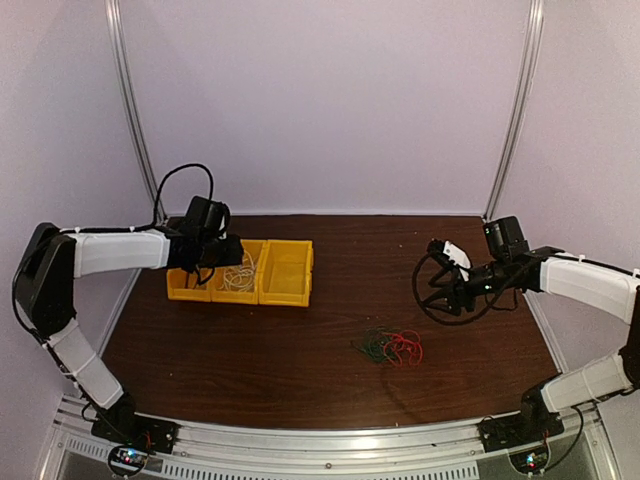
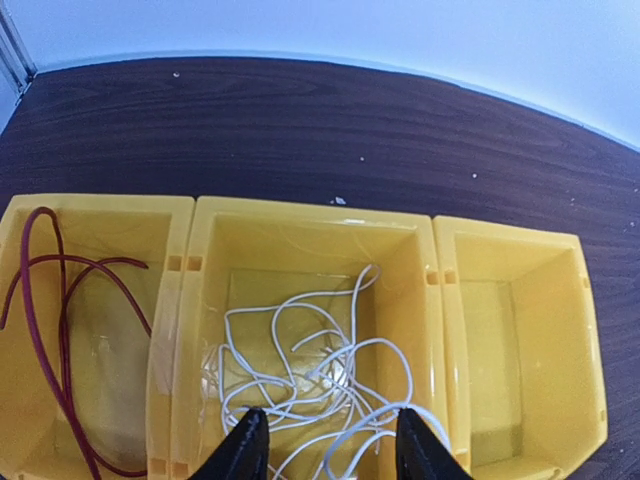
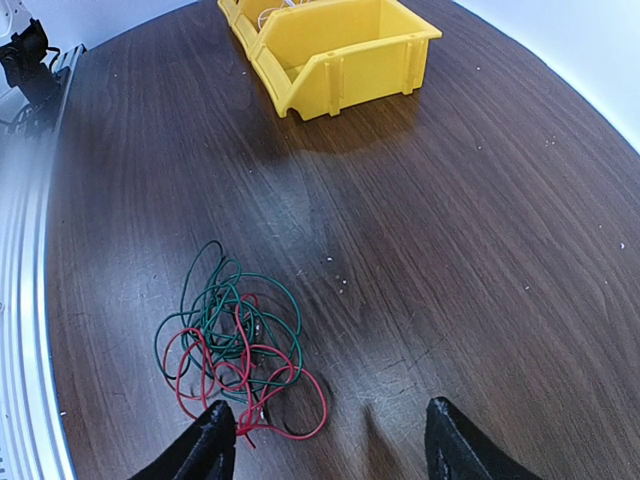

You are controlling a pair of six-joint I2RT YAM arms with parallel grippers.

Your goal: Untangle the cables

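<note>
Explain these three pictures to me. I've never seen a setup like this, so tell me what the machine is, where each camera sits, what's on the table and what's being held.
The machine is two robot arms bolted at the near edge of a dark wooden table, each ending in a two-finger gripper.

The wide picture comes from a fixed camera above and behind the arms. The other two come from cameras on the wrists, so each shows its own fingers at the bottom.

The left gripper is open above three yellow bins set side by side. The left bin holds a dark red cable, the middle one a white cable, and the right one looks empty.

The right gripper is open over the table beside a tangle of red and green cables.

Neither gripper holds anything.
</note>
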